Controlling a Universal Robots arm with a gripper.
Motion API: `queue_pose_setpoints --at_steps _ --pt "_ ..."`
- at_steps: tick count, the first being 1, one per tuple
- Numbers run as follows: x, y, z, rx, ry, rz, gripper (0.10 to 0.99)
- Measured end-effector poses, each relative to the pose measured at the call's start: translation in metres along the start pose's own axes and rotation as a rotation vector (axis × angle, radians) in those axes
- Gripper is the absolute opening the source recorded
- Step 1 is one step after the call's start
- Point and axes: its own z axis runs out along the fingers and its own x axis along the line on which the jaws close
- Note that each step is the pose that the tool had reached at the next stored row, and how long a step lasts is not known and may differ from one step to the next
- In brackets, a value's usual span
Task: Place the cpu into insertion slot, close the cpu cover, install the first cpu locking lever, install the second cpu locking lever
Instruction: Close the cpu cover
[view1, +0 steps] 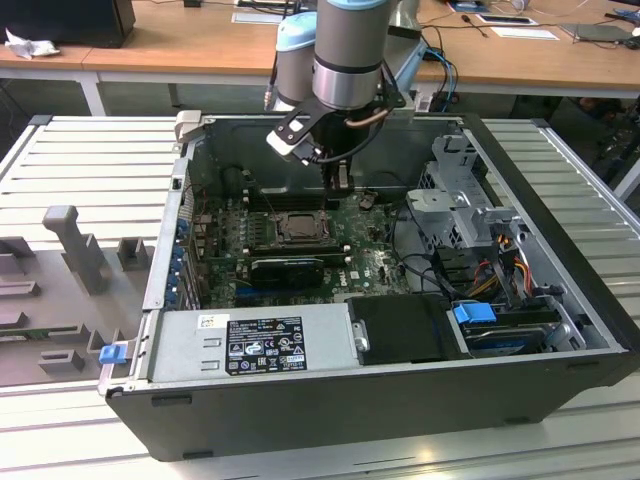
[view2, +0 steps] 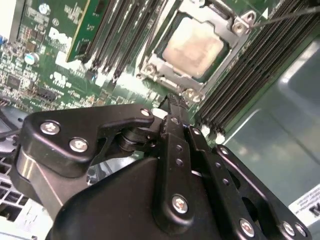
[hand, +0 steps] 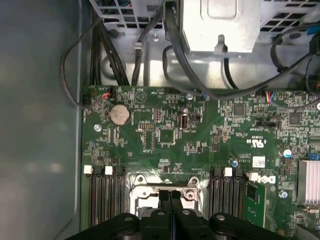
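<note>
Pale square cpu (view2: 192, 47) under closed silvery frame cover (view2: 172, 80); black hand (view2: 175, 100), fingers together, beside it. Locking step likely: thin wire lever (view2: 287, 16) needs precise push.

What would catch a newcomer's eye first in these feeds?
In the second wrist view, the black gripper looms large, fingers pressed together, right at the edge of the socket. Just beyond it the pale cpu lies framed by the window of the silvery cpu cover, among green circuit board. In the exterior view, the arm reaches down into the open computer case.
</note>
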Motion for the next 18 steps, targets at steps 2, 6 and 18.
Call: queue_pose_setpoints --at_steps 2,6,18 --pt "0.0002 -0.0028 0.0046 0.000 0.0001 -0.001 0.106" --pt "0.0002 -0.0124 0.0150 0.001 0.0005 -0.020 0.106" --pt "0.0006 -0.0371 0.0155 0.001 0.0008 -0.024 0.106"
